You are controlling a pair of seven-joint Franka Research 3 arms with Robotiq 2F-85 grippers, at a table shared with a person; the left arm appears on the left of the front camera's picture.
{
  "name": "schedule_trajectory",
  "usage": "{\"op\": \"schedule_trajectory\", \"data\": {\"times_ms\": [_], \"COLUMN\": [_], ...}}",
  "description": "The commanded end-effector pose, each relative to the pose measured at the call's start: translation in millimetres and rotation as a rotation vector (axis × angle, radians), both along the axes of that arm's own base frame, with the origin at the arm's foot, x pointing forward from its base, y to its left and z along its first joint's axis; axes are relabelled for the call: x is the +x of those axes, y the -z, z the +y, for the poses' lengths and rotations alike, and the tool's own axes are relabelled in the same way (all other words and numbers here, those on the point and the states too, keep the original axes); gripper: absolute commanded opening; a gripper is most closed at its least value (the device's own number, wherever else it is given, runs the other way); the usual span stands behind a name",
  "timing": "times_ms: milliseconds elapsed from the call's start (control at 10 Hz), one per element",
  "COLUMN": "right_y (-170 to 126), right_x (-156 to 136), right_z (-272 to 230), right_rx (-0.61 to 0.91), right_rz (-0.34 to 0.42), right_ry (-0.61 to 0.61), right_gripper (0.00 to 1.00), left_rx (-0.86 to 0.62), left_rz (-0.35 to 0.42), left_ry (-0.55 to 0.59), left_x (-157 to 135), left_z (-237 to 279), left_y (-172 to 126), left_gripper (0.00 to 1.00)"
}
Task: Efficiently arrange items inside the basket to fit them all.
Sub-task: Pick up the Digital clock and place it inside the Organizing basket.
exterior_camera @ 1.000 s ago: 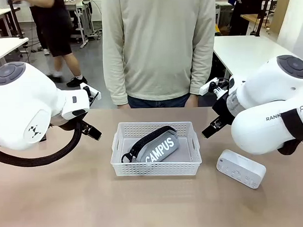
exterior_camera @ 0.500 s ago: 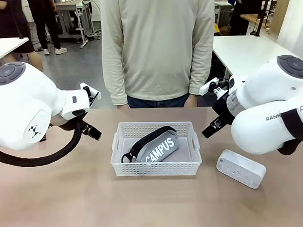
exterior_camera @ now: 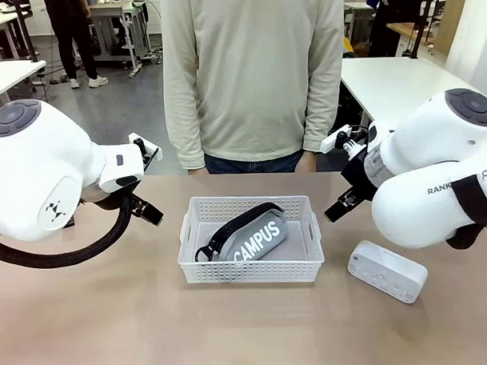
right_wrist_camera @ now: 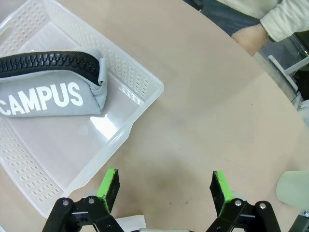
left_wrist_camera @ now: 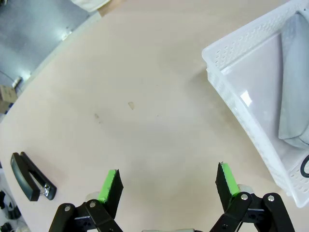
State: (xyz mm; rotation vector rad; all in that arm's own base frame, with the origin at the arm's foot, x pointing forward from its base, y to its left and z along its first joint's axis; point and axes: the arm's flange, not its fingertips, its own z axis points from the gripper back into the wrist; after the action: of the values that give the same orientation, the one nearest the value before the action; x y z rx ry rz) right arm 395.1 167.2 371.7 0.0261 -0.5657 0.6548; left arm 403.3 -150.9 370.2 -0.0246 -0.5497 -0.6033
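Note:
The white perforated basket (exterior_camera: 251, 272) sits mid-table with the grey "CAMPUS" pouch (exterior_camera: 257, 234) lying slantwise inside it. A white rounded box (exterior_camera: 387, 270) rests on the table to the basket's right. The black stapler (left_wrist_camera: 31, 176) lies on bare table, far from the basket (left_wrist_camera: 231, 92). My left gripper (left_wrist_camera: 169, 179) hovers open over bare table beside the basket's end wall. My right gripper (right_wrist_camera: 165, 182) hangs open above the table just off a corner of the basket (right_wrist_camera: 137, 77), with the pouch (right_wrist_camera: 48, 94) to its left. A pale rounded thing (right_wrist_camera: 294, 186), perhaps the cup, shows at the edge.
A person in a cream sweater (exterior_camera: 256, 78) stands at the far side of the table, one hand (right_wrist_camera: 248, 36) hanging near its edge. Bare tabletop lies in front of the basket and to its left. Other tables stand farther back.
Nothing on the table and neither arm has moved. A person far in the background has walked off to the left.

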Motion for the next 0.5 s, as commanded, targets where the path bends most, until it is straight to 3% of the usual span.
{"op": "schedule_trajectory", "data": {"times_ms": [0, 100, 400], "right_y": [-5, -17, -92], "right_x": [-3, -10, -48], "right_z": [1, -12, -85], "right_rx": [0.013, 0.039, 0.367], "right_rz": [0.053, 0.18, 0.211], "right_ry": [-0.044, -0.033, 0.102], "right_gripper": [1.0, 1.0, 1.0], "left_rx": [-0.043, -0.112, -0.419], "left_rz": [0.06, 0.117, 0.18], "left_ry": [0.021, 0.046, 0.008], "left_x": [-6, -19, -67], "left_z": [14, 35, 107], "left_y": [-4, -16, -84], "left_gripper": [1.0, 1.0, 1.0]}}
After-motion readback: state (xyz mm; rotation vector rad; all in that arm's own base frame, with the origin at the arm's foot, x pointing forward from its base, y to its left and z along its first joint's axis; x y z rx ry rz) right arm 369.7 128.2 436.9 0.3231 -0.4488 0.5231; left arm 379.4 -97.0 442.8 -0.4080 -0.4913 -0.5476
